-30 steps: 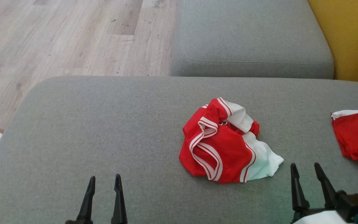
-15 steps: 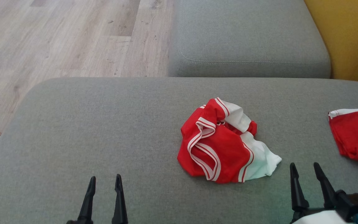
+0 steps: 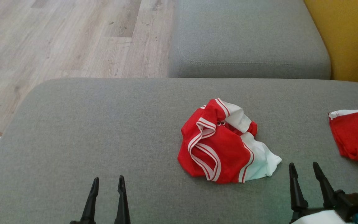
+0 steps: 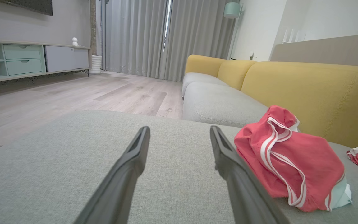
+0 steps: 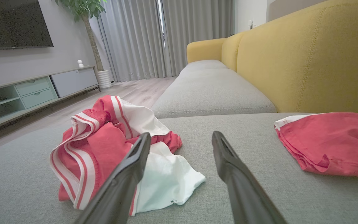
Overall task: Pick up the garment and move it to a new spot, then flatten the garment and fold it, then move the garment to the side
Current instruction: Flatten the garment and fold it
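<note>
While jaws gape, garment crumpled (red-white), on cushion.

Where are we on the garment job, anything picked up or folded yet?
Done: nothing that shows; the red and white garment lies crumpled on the grey cushion. In hand: nothing; the left hand and right hand are open, apart from it. Left: pick up, move, flatten, fold, set aside.
</note>
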`<state>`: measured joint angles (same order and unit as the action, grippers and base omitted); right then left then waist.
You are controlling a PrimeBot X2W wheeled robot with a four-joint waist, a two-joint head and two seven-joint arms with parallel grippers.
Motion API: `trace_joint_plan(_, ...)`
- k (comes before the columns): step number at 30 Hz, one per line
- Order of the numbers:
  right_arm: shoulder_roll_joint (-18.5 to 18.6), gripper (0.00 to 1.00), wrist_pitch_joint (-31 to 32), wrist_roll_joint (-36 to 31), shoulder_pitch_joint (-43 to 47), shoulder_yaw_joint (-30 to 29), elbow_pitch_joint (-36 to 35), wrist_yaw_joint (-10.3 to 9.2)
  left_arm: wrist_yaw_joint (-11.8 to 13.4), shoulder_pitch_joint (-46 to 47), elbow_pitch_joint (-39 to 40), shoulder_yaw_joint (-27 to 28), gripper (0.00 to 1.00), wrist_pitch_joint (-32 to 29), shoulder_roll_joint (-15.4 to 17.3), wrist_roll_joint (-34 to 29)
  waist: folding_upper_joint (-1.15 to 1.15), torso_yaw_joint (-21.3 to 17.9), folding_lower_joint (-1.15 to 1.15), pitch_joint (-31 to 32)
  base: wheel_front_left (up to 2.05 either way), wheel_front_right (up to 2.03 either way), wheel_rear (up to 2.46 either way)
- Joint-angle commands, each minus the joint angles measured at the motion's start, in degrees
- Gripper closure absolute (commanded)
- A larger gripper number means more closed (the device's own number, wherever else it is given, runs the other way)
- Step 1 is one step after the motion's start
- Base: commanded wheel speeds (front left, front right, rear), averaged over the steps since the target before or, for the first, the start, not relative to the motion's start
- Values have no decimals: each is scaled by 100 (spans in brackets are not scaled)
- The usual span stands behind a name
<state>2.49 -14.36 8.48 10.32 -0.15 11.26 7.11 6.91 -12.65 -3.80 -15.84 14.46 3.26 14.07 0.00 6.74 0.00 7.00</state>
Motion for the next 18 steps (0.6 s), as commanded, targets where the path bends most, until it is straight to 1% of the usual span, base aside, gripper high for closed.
trace_joint_plan(1,39,0,-63,-52,-170,148,-223,37,37,232,156,132,0,53,-38,4,0,-9,0,-22,0,0,0)
trace_joint_plan(5,39,0,-63,-113,-182,140,-262,37,27,250,132,73,0,53,-38,45,0,-31,0,-122,0,0,0)
trace_joint_plan(9,39,0,-63,-172,-222,140,-328,37,-140,371,-28,-146,0,53,-38,50,0,-70,0,-298,0,0,0)
trace_joint_plan(11,39,0,-63,-194,-259,132,-370,37,-303,515,-222,-356,0,53,-38,68,0,-93,0,-421,0,0,0)
trace_joint_plan(15,39,0,-63,-259,-350,177,-405,37,-732,962,-776,-924,0,53,-38,191,0,-202,0,-653,0,0,0)
trace_joint_plan(16,39,0,-63,-259,-350,177,-405,37,-732,962,-776,-924,0,53,-38,191,0,-202,0,-653,0,0,0)
trace_joint_plan(18,39,0,-63,-298,-417,224,-409,37,-963,1225,-1097,-1254,0,53,-38,327,0,-302,0,-769,0,0,0)
